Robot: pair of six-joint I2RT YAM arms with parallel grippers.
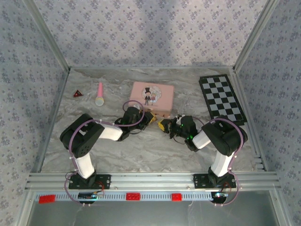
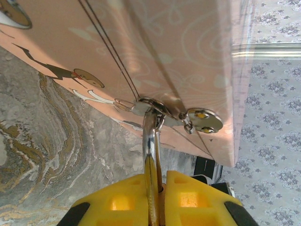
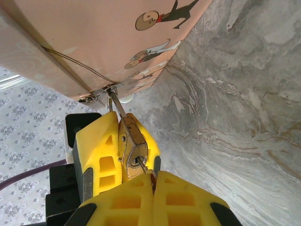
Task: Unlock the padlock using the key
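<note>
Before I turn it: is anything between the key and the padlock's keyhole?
Nothing visible. The key, pinched in the right gripper, touches the keyhole of the padlock; the left gripper clamps its sides, leaving that end bare.

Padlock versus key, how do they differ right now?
The padlock is a chunky brass block clamped by the left gripper; the key is a slim shaft pinched by the right gripper. The padlock's shackle hangs through the pink tin's hasp; the key's tip sits at the padlock's keyhole. Both are small and metal.
</note>
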